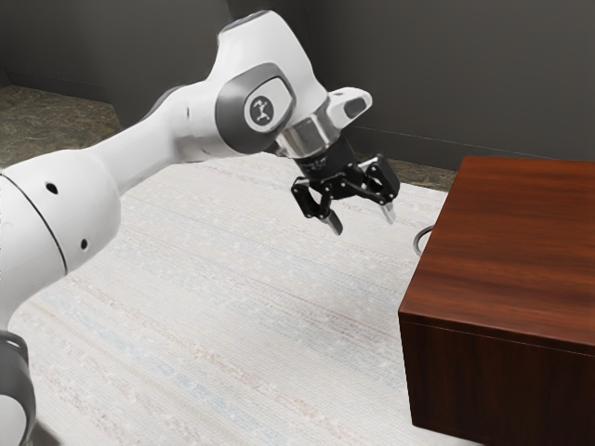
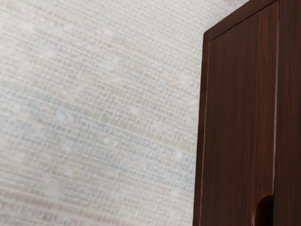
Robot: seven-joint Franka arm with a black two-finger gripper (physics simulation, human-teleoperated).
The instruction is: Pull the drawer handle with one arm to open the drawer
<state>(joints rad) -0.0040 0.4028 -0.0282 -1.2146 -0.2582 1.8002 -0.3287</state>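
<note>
Pale woven surface (image 1: 214, 307), dark grey wall (image 1: 446, 65), red-brown wooden cabinet (image 1: 521, 242)

- Gripper (image 1: 362, 221): black, matt plastic look.
- Arm (image 1: 139, 149): smooth white shell with a soft sheen; shiny metal wrist ring (image 1: 307, 139).
- Drawer cabinet (image 1: 507, 242), at four o'clock from the gripper: dark reddish wood, smooth, lightly polished, fine grain.
- Rug (image 1: 232, 307): pale woven cloth look, rough, matt.
</note>
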